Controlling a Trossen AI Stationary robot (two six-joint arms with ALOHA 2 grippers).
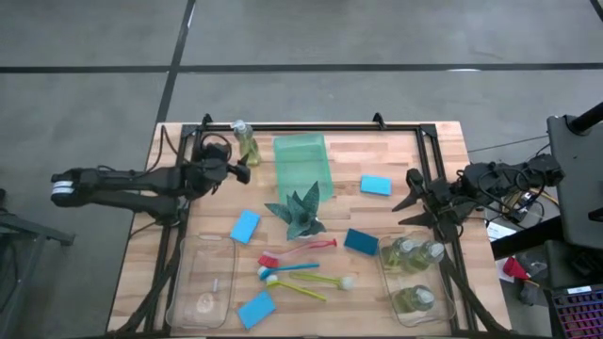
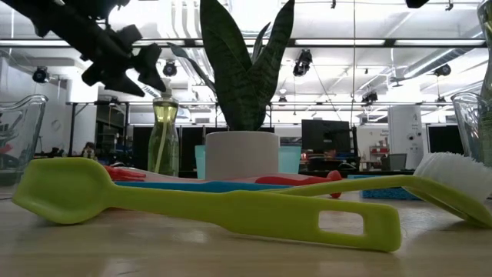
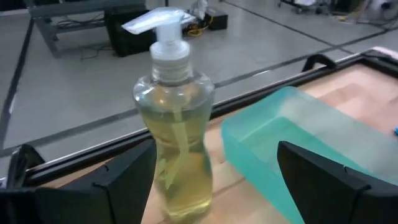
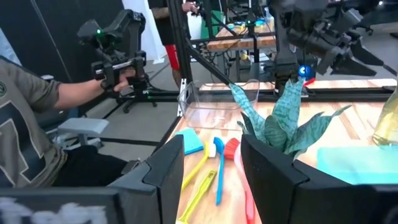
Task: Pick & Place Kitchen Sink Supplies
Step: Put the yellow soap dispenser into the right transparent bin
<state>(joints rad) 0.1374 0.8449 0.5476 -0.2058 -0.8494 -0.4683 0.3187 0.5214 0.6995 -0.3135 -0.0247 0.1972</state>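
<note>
Wood bench [image 1: 396, 151]: pale planks inside a dark frame, carrying everything counted below.
Sponges, blue: four. One [image 1: 255, 308] at the near edge beside the near-left bin; one [image 1: 245, 226] left of centre; one [image 1: 361, 241] just left of the near-right bin; one [image 1: 375, 185] towards the far right.
Brushes: four, lying close together near the middle of the near edge. Two yellow brushes nearest, blue brush [image 1: 287, 268] behind them, red brush [image 1: 300, 250] farthest of the four.
Soap bottles: four. Three stand in the near-right bin [image 1: 417, 280], two [image 1: 413, 252] at its far end and one [image 1: 415, 298] nearer. The fourth bottle [image 3: 174, 121] stands alone by the far edge, left of the green tray.
Clear bins: two, the other one [image 1: 202, 283] at the near-left corner.
Plant [image 1: 299, 209]: one, spiky, mid-bench between the brushes and the tray.
Green tray [image 1: 302, 165]: one, translucent, at the far edge.
Right gripper [image 1: 413, 205]: above the right side of the bench, just beyond the near-right bin; fingers partly apart, nothing between them.
Left gripper [image 3: 214, 180]: at the far-left part of the bench, fingers spread wide, still short of the lone bottle, not gripping it.
</note>
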